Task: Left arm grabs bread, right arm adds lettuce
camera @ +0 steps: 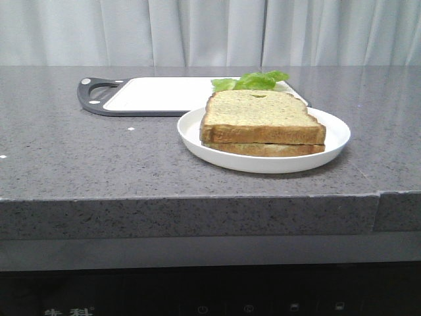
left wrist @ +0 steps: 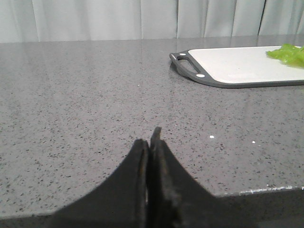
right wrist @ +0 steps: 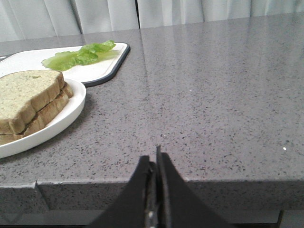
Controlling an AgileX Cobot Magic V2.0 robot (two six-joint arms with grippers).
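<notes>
Left hand (left wrist: 151,156) clenched and empty above the surface (left wrist: 85,104), right hand (right wrist: 156,166) clenched and empty too, bread (camera: 260,113) topping another slice (camera: 270,149) on a white plate (camera: 332,141), lettuce (camera: 253,81) on the cutting board (camera: 154,95) behind
</notes>
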